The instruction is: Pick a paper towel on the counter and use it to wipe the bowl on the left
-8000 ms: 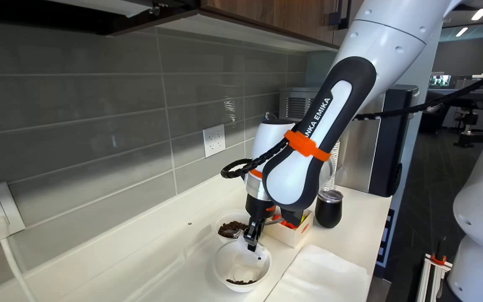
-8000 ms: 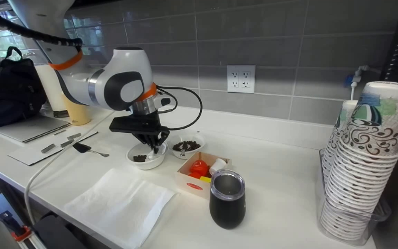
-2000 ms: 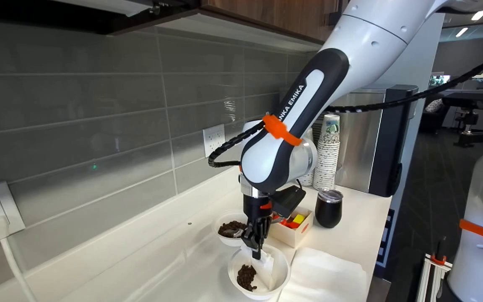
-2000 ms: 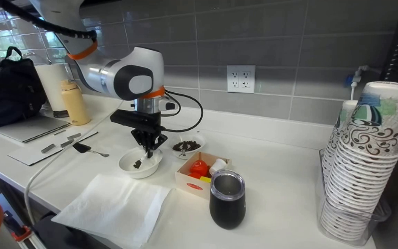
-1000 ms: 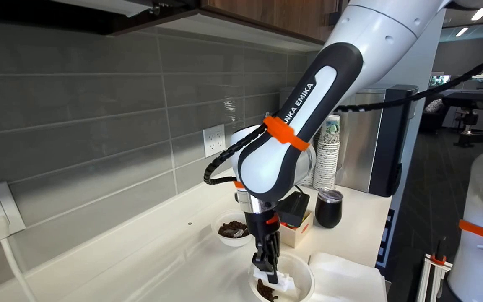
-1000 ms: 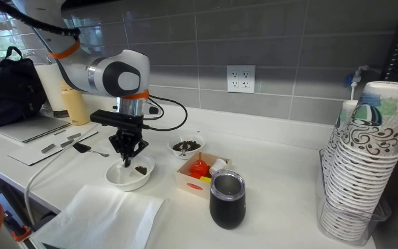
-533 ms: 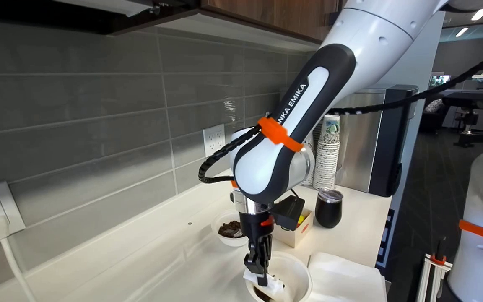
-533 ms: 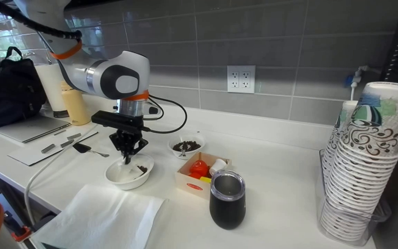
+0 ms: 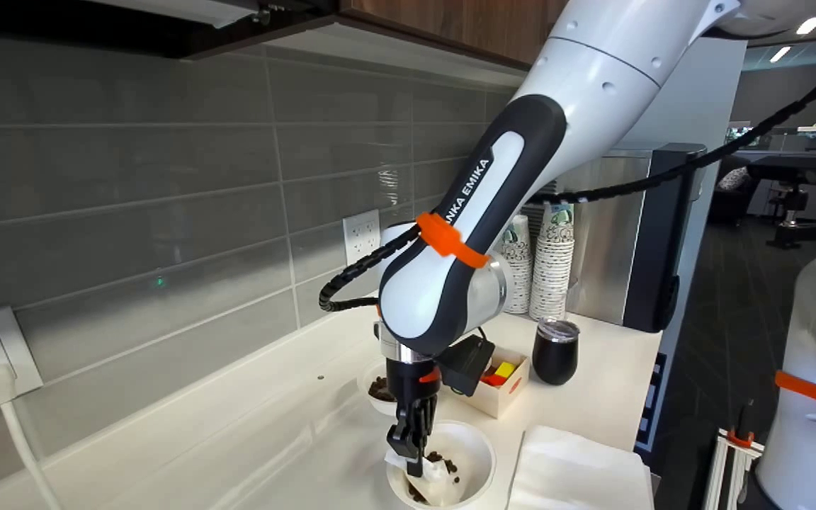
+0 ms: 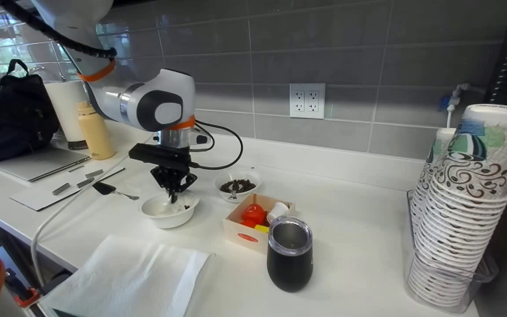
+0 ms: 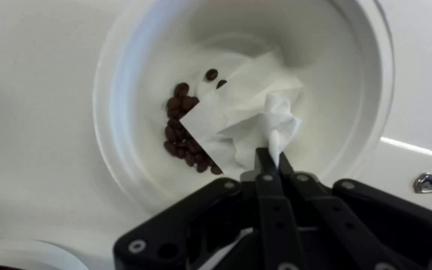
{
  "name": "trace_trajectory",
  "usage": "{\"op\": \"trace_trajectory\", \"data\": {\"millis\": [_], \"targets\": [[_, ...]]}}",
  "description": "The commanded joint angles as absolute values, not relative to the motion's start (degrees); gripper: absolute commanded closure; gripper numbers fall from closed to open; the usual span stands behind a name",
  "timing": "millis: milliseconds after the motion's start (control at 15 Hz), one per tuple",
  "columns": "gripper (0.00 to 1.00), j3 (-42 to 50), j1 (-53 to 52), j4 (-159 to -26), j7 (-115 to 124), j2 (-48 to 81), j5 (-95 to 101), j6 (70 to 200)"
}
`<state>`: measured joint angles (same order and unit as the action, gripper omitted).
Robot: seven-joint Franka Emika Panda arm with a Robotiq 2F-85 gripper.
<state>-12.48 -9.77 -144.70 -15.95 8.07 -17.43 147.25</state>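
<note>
Currently, the gripper (image 11: 275,159) is clamping a crumpled paper towel (image 11: 251,103), ctr of wrist view, inside the bowl (image 11: 336,93) w/ dark beans (image 11: 171,135). Lower L of an exterior view, that bowl is sitting on the counter (image 10: 359,215).

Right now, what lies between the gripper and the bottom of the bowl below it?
The paper towel. In the wrist view the gripper pinches part of it; the rest spreads inside the bowl and partly hides some brown beans.
</note>
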Motion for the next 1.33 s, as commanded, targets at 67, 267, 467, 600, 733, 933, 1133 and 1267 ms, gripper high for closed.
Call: {"op": "trace_trajectory", "data": {"millis": [67,267,467,600,733,933,1133,1267], "targets": [[0.99,-13.6,-8.7,-141.9,-16.9,10.7,-19.0,152.0],[0.99,-14.2,-8.4,-141.3,-16.7,10.8,-19.4,155.6],[0.99,-14.9,-8.0,-141.1,-16.7,11.0,-19.9,159.4],[0.99,-15.3,-7.8,-140.9,-16.4,11.2,-20.1,162.0],[0.99,-16.0,-7.5,-140.8,-16.3,11.4,-20.4,163.7],[0.99,-18.1,-6.1,-141.2,-18.0,9.7,-23.4,163.4],[0.99,-19.9,-5.4,-143.4,-19.3,5.3,-26.8,162.1],[0.99,-20.3,-5.9,-145.0,-19.8,2.0,-28.4,160.7]]}}
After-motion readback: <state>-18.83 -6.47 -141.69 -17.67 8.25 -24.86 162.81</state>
